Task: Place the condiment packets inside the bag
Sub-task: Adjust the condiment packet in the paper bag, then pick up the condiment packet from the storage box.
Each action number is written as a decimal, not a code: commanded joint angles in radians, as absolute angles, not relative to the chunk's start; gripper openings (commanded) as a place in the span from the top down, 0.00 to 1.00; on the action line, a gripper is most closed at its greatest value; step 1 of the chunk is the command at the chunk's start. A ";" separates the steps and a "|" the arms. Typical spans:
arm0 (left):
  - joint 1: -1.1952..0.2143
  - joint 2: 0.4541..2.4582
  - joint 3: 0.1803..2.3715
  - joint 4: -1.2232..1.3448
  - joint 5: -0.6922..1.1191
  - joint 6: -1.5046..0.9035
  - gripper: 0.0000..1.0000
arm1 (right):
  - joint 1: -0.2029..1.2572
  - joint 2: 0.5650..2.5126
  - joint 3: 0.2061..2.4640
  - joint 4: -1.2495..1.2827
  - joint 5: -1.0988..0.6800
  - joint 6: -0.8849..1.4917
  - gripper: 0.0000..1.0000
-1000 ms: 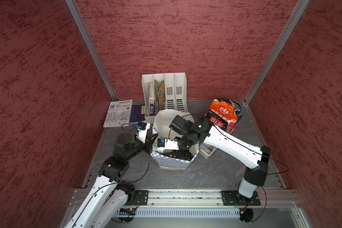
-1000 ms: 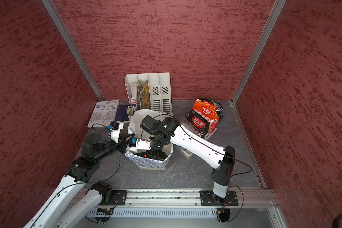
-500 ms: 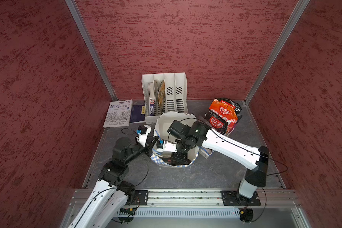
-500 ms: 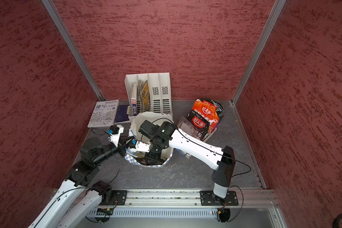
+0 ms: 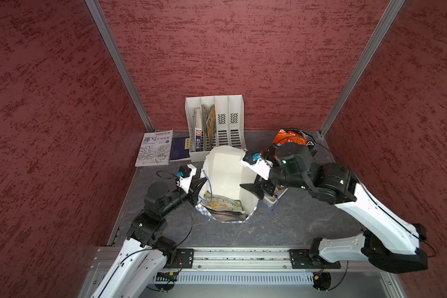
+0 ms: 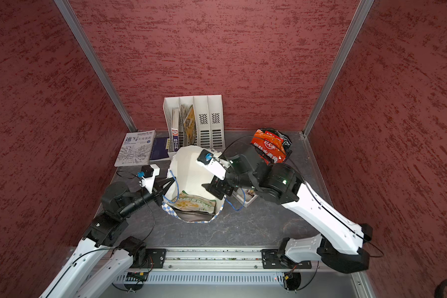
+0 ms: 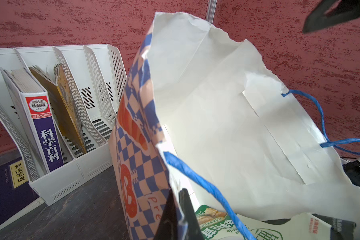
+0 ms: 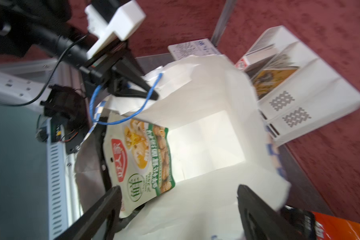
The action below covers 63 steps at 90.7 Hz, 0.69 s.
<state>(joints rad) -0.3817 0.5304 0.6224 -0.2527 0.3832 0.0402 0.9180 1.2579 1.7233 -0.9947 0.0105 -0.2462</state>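
The bag (image 5: 225, 165) (image 6: 191, 165) stands open mid-table, white inside with a blue-checked band. My left gripper (image 5: 200, 184) (image 7: 177, 193) is shut on its near-left rim beside a blue cord handle (image 7: 206, 187). One green-and-white condiment packet (image 5: 222, 203) (image 6: 194, 203) (image 8: 141, 158) lies loose inside the bag. My right gripper (image 5: 252, 191) (image 8: 179, 197) hangs open over the bag's right rim, nothing between its fingers. More condiment packets (image 5: 292, 138) (image 6: 269, 145), orange-red and black, are piled at the back right behind the right arm.
A white slotted file rack (image 5: 217, 123) (image 7: 81, 83) holding books stands right behind the bag. Two books (image 5: 155, 148) lie flat at the back left. A small white basket (image 6: 248, 200) sits under the right wrist. Red walls close in three sides.
My right gripper has opened, left the green-and-white packet in the bag, and drawn back up toward the bag's right rim. The left gripper has kept its hold on the rim.
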 commanded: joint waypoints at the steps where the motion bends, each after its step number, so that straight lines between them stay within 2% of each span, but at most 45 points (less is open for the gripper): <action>1: -0.387 0.533 0.623 -0.166 0.382 0.056 1.00 | 0.720 1.203 1.645 -0.913 0.091 -0.148 0.09; 14: -0.386 0.544 0.625 -0.157 0.390 0.054 1.00 | 0.424 1.204 1.509 -0.852 0.025 -0.142 0.09; 23: -0.387 0.547 0.626 -0.161 0.393 0.052 1.00 | 0.311 1.289 1.460 -0.812 -0.021 -0.183 0.10; 32: -0.387 0.545 0.625 -0.168 0.393 0.054 1.00 | 0.196 1.415 1.474 -0.798 -0.083 -0.200 0.16; 40: -0.386 0.543 0.625 -0.172 0.393 0.052 1.00 | 0.131 1.520 1.513 -0.800 -0.119 -0.209 0.24; 63: -0.387 0.549 0.624 -0.171 0.391 0.050 1.00 | 0.020 1.705 1.570 -0.865 -0.189 -0.233 0.28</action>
